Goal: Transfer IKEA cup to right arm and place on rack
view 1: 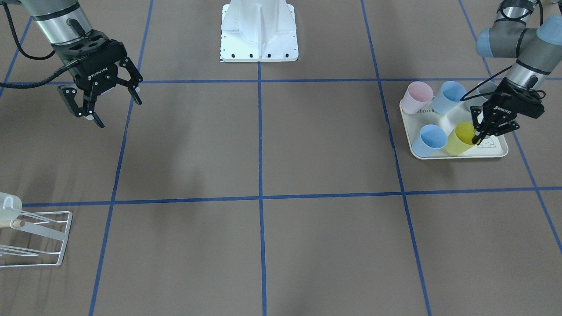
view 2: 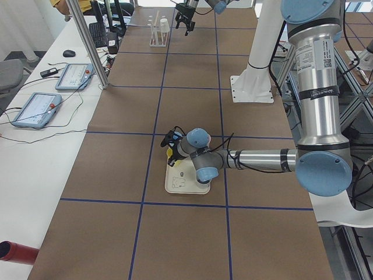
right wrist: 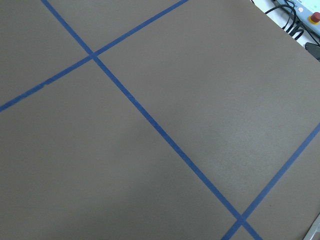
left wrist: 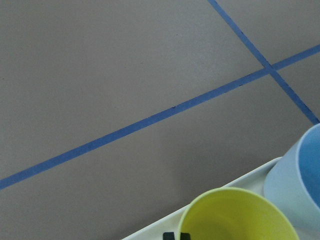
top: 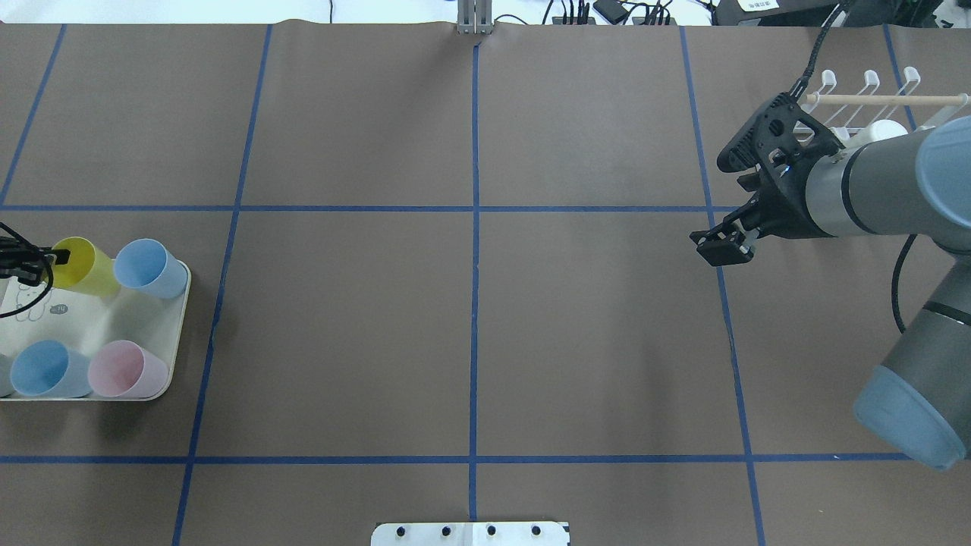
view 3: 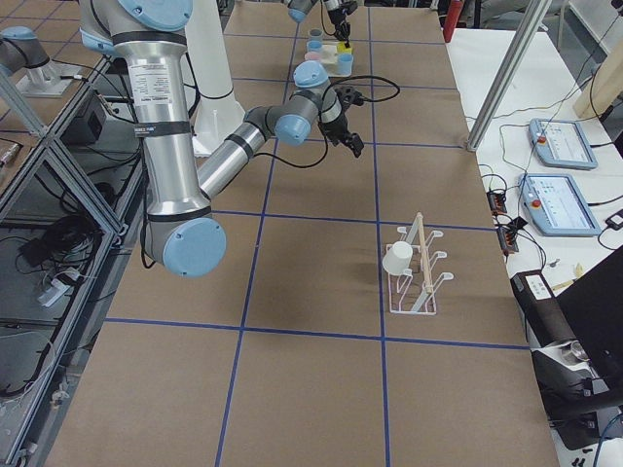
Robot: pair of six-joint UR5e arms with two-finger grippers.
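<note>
Left gripper: jaws drawn narrow across the rim of the yellow tapered plastic cup, one finger inside and one outside. Reads as a wall pinch, suited to lifting it clear of the pale blue cup just beside it. The yellow cup stands on the cream rabbit-print tray, well apart from the white wire rack.

Right gripper hovers with jaws wide and empty, likely placed to receive the hand-over.

Worktop: brown sheet with a blue tape grid. Control tablets lie on a white side bench.
</note>
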